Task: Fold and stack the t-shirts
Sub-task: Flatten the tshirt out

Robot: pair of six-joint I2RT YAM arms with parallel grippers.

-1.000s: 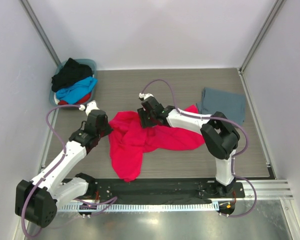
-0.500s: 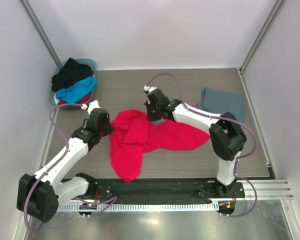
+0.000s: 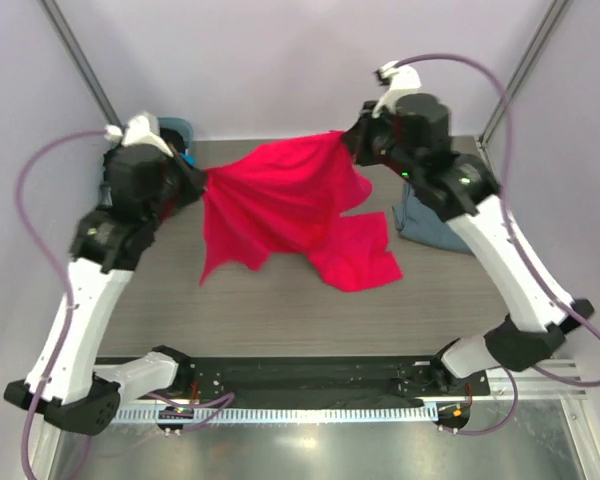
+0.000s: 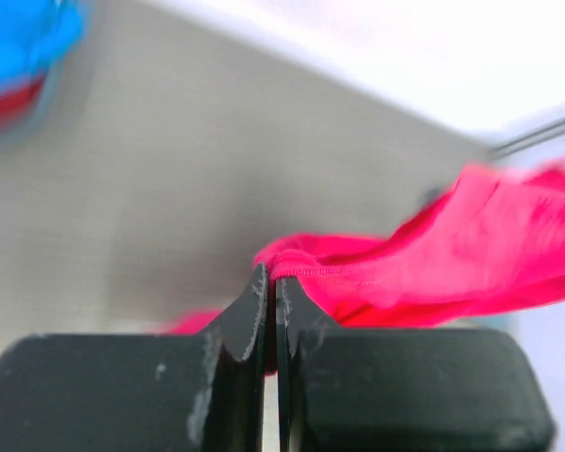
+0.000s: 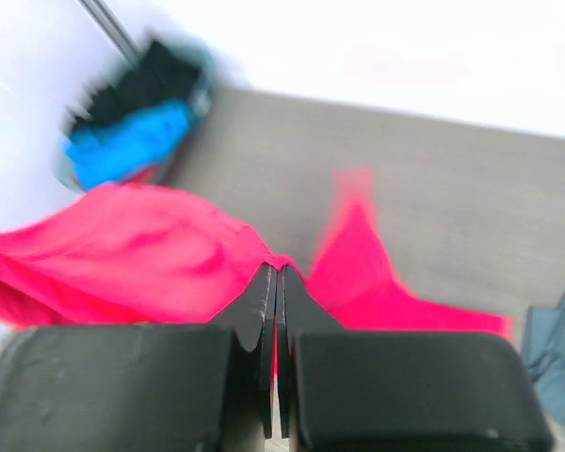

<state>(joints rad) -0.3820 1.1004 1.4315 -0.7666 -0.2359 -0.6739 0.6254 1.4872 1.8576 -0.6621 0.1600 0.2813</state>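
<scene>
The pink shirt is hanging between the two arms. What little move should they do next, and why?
Probably spread a little farther apart, then lower the red-pink shirt onto the table. The left gripper and right gripper each pinch an edge, but it sags in the middle and its lower part hangs crumpled.

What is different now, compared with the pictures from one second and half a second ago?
Both arms rose and moved apart toward the back of the table. The right gripper closed on the red-pink shirt, and the left gripper stayed shut on it. The shirt was lifted and now hangs stretched between them, its lower end seemingly still on the table. The grey shirt and the basket of clothes stayed in place.
</scene>
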